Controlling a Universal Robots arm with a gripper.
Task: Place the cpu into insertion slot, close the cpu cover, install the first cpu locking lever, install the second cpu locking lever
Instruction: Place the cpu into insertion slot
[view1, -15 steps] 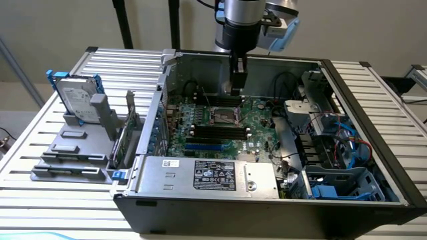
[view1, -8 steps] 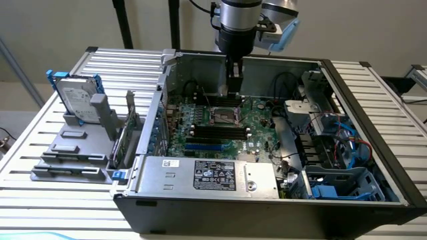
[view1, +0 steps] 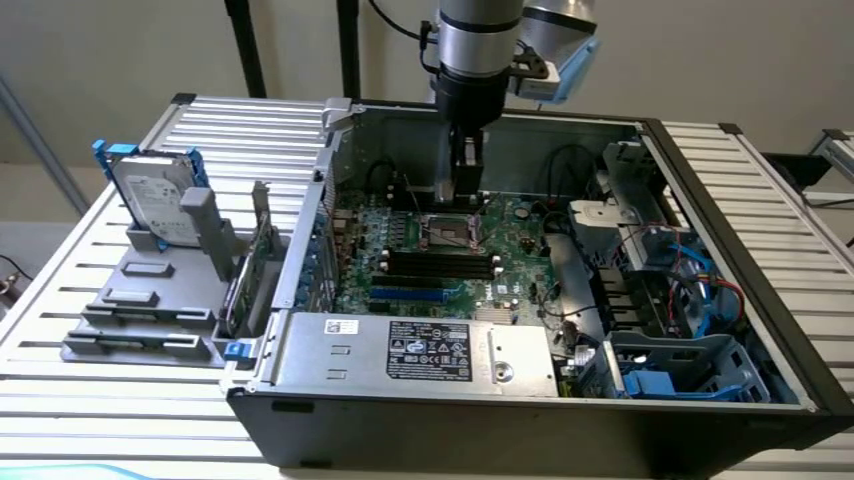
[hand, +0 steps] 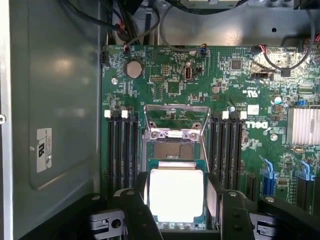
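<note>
Contact shows on two opposite edges of the cpu (hand: 176, 197): your gripper (hand: 177, 177) is closed on it, one dark finger (hand: 139, 202) against each side, and the chip's pale metal top faces the wrist camera. You have it above the green motherboard (hand: 165, 85), not seated. It looks wider than the insertion slot (hand: 172, 150) beneath it and hides part of that slot, leaving a strip of the dark centre exposed. The cpu cover (hand: 176, 116) is swung open off the slot, its silver frame lying beyond the exposed centre with the board visible through its window. Black memory slots (hand: 122, 150) run along both flanks of the slot, just beside it. Farther out on the board you can see a round coin cell (hand: 133, 69), a finned silver heatsink (hand: 302, 125) and blue-latched slots (hand: 267, 177). In the exterior view your arm (view1: 474, 40) reaches straight down into the open computer case (view1: 534, 430), which lies on its side on a slatted metal table (view1: 227, 125). A labelled power supply (view1: 427, 350) sits along the case's near edge. A hard drive (view1: 150, 195) stands in a grey holder (view1: 147, 300) outside the case, on the exterior view's left.
</note>
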